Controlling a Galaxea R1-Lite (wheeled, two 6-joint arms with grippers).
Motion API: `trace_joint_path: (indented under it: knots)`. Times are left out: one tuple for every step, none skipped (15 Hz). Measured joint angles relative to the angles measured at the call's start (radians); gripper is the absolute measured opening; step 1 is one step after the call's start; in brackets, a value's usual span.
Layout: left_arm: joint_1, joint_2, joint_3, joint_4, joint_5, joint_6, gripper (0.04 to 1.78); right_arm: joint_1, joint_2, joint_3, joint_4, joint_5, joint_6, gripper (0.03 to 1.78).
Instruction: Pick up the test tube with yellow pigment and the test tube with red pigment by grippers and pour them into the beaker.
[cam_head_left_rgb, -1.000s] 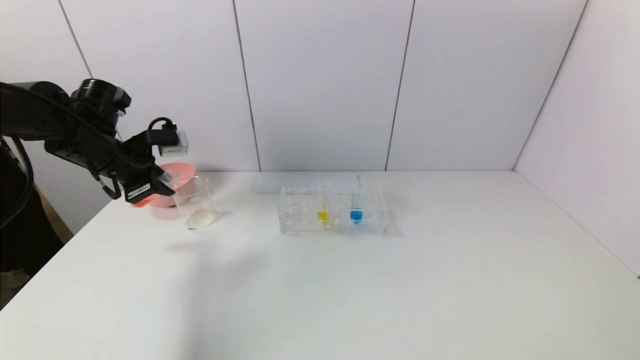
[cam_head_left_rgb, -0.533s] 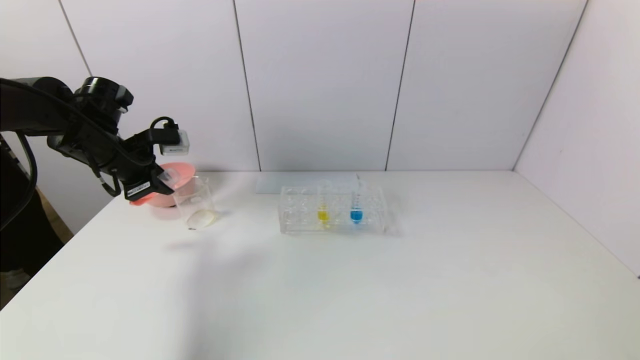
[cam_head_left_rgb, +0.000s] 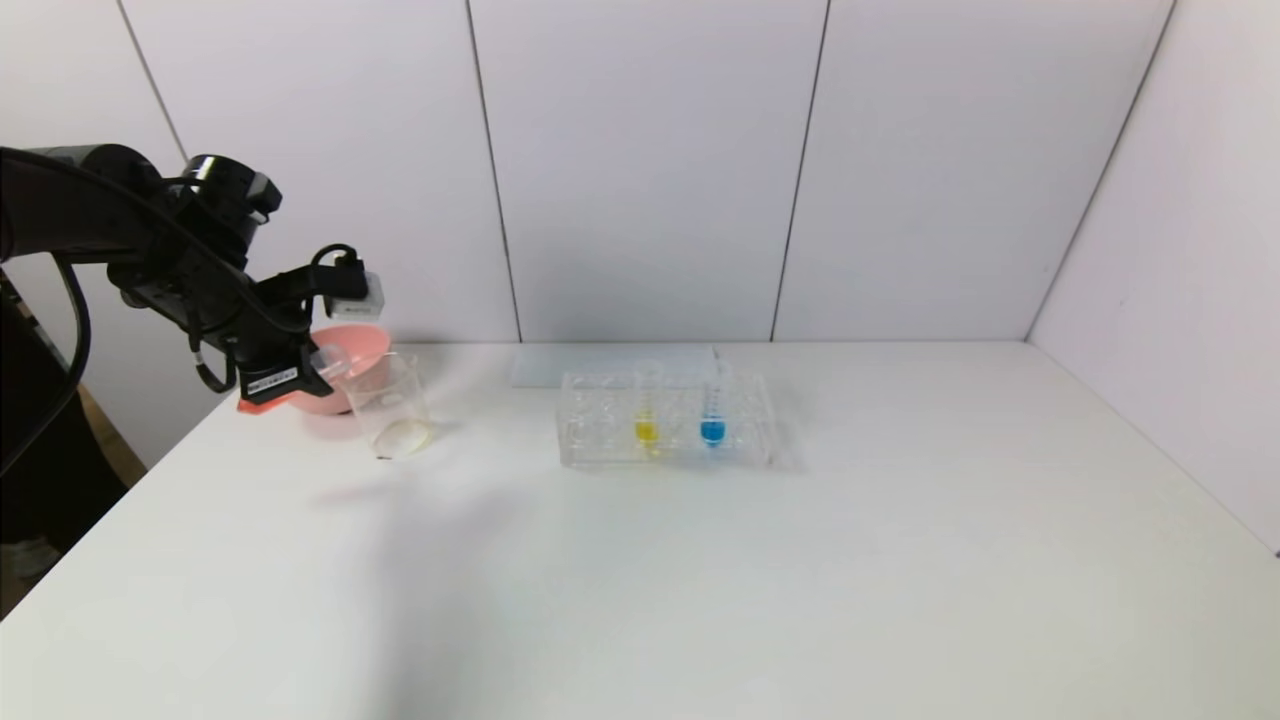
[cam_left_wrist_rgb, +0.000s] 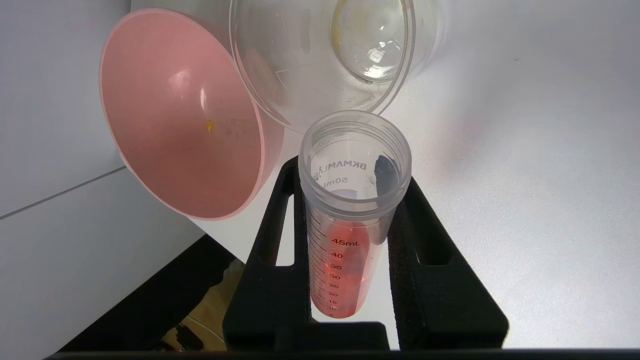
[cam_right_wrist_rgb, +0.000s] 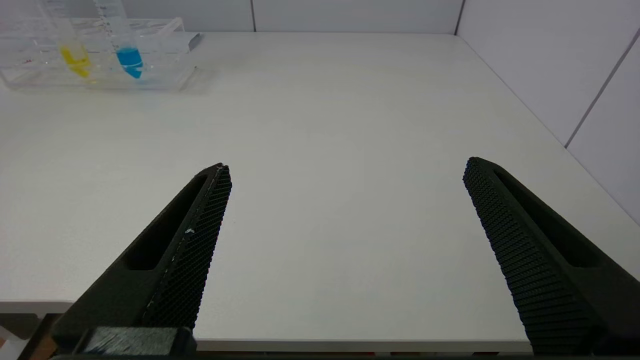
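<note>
My left gripper (cam_head_left_rgb: 300, 372) (cam_left_wrist_rgb: 352, 175) is shut on the test tube with red pigment (cam_left_wrist_rgb: 345, 240) at the table's far left. The tube lies tilted. Its open mouth (cam_head_left_rgb: 330, 358) is just short of the beaker's rim, and the red liquid runs along its lower wall. The clear beaker (cam_head_left_rgb: 392, 405) (cam_left_wrist_rgb: 325, 55) stands upright with a faint yellowish bottom. The test tube with yellow pigment (cam_head_left_rgb: 647, 415) (cam_right_wrist_rgb: 74, 55) stands in the clear rack (cam_head_left_rgb: 600, 440). My right gripper (cam_right_wrist_rgb: 346, 165) hangs open and empty over the table's near edge, out of the head view.
A pink bowl (cam_head_left_rgb: 358, 342) (cam_left_wrist_rgb: 185, 125) sits right behind the beaker, touching or nearly touching it. A blue-liquid tube (cam_head_left_rgb: 712, 420) (cam_right_wrist_rgb: 127, 57) stands in the rack beside the yellow one. White walls close the back and right sides. The table's left edge lies near the bowl.
My left arm's wrist has rolled and shifted slightly right, tipping the red tube further over. The beaker, rack and other tubes have not moved.
</note>
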Motion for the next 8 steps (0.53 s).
trace_joint_path:
  knots:
    - [0.0,0.002,-0.007,0.006,0.013,0.0,0.45,0.0,0.0,0.0,0.0,0.0,0.0,1.7]
    - [-0.001,0.005,-0.016,0.012,0.026,0.0,0.45,0.0,0.0,0.0,0.0,0.0,0.0,1.7]
    - [-0.004,0.009,-0.026,0.019,0.041,0.0,0.45,0.0,0.0,0.0,0.0,0.0,0.0,1.7]
    - [-0.005,0.013,-0.033,0.024,0.052,0.0,0.45,0.0,0.0,0.0,0.0,0.0,0.0,1.7]
    - [-0.006,0.018,-0.04,0.029,0.059,0.0,0.45,0.0,0.0,0.0,0.0,0.0,0.0,1.7]
    - [-0.008,0.021,-0.048,0.037,0.072,0.0,0.45,0.0,0.0,0.0,0.0,0.0,0.0,1.7]
    - [-0.009,0.026,-0.056,0.046,0.086,0.0,0.45,0.0,0.0,0.0,0.0,0.0,0.0,1.7]
    - [-0.01,0.031,-0.064,0.058,0.099,-0.001,0.45,0.0,0.0,0.0,0.0,0.0,0.0,1.7]
